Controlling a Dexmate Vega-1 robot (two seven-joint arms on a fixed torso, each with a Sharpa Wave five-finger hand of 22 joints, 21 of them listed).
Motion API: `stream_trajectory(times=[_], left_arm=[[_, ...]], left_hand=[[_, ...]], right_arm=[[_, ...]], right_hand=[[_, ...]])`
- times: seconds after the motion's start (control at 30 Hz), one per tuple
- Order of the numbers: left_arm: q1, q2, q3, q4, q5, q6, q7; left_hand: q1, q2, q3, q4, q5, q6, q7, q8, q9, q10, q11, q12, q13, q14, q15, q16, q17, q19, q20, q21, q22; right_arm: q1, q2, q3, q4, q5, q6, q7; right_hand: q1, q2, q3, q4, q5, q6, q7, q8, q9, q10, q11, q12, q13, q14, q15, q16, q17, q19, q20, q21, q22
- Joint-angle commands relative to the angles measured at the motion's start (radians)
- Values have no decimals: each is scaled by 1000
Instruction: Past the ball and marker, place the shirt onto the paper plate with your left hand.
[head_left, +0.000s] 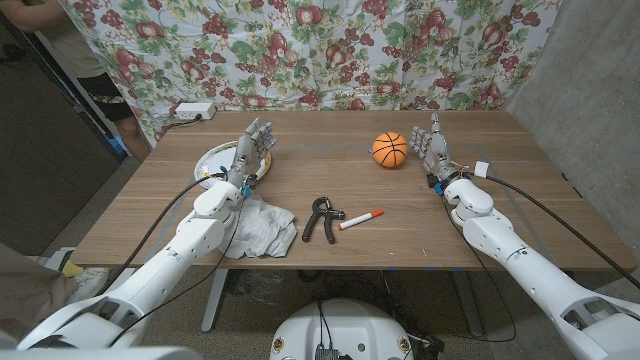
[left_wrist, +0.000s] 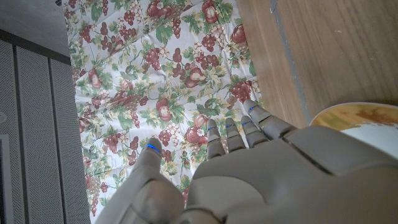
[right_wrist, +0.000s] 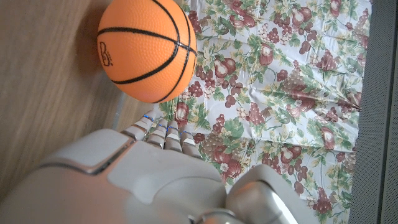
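Shirt (head_left: 262, 229), a crumpled pale grey-white heap, lies on the wooden table (head_left: 330, 190) near its front edge, right beside the left forearm and not held by anything. Farther back, the left hand (head_left: 250, 155) stands raised with its fingers pointing forward and slightly apart, holding nothing; it sits over the near side of the paper plate (head_left: 212, 157), which rests toward the table's back left. In the left wrist view the plate's rim (left_wrist: 354, 121) shows just beside the back of that hand (left_wrist: 261, 174), with the fruit-print cloth (left_wrist: 168, 74) hanging behind the table.

Right hand (head_left: 432, 145) points forward too, fingers loosely apart and empty, just to the right of the orange ball (head_left: 390, 150); whether they touch cannot be told. The right wrist view shows the ball (right_wrist: 148, 46) close past the fingertips (right_wrist: 155, 127) of that hand (right_wrist: 143, 180).

Between shirt and ball lie a black hand-grip exerciser (head_left: 321, 217) and, beside it, a marker (head_left: 361, 219) with a white barrel and red cap. A white power strip (head_left: 195, 111) sits at the table's back left corner. A person (head_left: 80, 60) stands at the far left, behind the table.
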Motion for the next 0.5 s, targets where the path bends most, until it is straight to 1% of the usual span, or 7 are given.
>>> stream_trajectory(times=[0.03, 0.5], left_arm=[[-9, -5, 1, 16, -4, -12, -17], [5, -4, 3, -8, 4, -13, 2]], left_hand=[[-2, -7, 5, -1, 5, 9, -1, 5, 4, 6, -3, 7, 2, 7, -71, 6, 1, 10, -74, 6, 5], [-2, -6, 4, -3, 5, 10, 2, 6, 4, 6, -1, 7, 2, 7, -72, 6, 1, 11, -73, 3, 5]], right_arm=[[0, -1, -2, -12, -3, -8, -5], [-10, -16, 5, -25, 0, -11, -2]], right_hand=[[-3, 12, -1, 5, 5, 2, 5, 4, 5, -2, 10, 3, 5, -1, 8, 6, 3, 1, -4, 2, 4], [-2, 13, -3, 5, 5, 3, 4, 4, 5, -3, 9, 2, 5, -1, 7, 5, 3, 2, -2, -1, 4]])
